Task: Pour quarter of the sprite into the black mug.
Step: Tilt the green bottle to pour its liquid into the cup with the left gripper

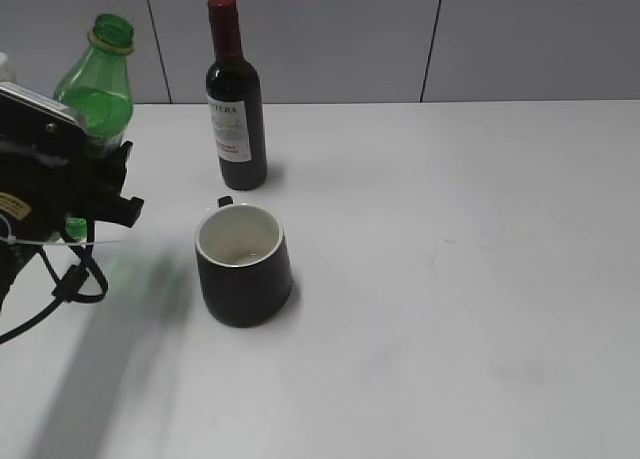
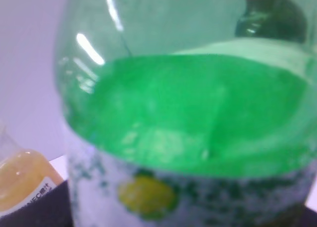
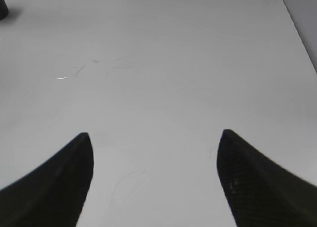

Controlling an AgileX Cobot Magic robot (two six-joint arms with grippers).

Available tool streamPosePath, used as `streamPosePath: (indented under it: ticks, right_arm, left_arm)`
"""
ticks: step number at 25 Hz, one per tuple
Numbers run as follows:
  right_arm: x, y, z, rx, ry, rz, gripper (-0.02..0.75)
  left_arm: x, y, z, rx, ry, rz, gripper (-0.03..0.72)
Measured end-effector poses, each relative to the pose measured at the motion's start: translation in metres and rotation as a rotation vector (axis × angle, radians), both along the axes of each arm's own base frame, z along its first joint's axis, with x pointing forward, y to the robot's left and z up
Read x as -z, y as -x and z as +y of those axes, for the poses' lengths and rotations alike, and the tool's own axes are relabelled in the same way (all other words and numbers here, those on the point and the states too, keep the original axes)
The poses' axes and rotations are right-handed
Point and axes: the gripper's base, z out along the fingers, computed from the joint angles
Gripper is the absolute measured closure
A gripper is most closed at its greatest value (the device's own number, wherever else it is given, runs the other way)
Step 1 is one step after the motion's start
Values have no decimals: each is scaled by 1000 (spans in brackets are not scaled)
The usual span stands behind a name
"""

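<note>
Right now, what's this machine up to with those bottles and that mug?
The left arm's claw is around the green Sprite bottle, uncapped and upright at the table's left edge. The black mug stands nearby with little or nothing in it, and a red-capped wine bottle is behind it. An orange juice bottle sits beside the Sprite. The right claw hangs open over bare table.

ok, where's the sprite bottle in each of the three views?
Exterior view: sprite bottle at far left, uncapped, behind the left gripper.
Left wrist view: it fills the frame, green shoulder above the label band; an orange juice bottle shows at lower left.
Right wrist view: not in it, only bare table.
Shared landmark: the wine bottle, seen through the sprite's plastic in the left wrist view.
</note>
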Motion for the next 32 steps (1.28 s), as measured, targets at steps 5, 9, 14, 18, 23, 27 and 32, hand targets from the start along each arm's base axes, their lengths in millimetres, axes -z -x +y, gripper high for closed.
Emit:
streamPosePath:
  ticks: [5,9,14,18,23,27,32]
  right_arm:
    - [0,0,0,0,0,0,148]
    - [0,0,0,0,0,0,148]
    - [0,0,0,0,0,0,148]
    - [0,0,0,0,0,0,148]
    - [0,0,0,0,0,0,148]
    - [0,0,0,0,0,0,148]
    - [0,0,0,0,0,0,148]
  left_arm:
    - [2,19,-5,-11,-150,40,215]
    - [3,23,-7,-7,-270,58,215]
    - [3,24,-8,14,-392,62,215]
    - [4,25,-7,21,-448,67,216]
    - [9,32,-3,35,-522,89,216]
    - [9,33,-1,42,-612,93,216]
    - [6,32,0,31,-693,70,216]
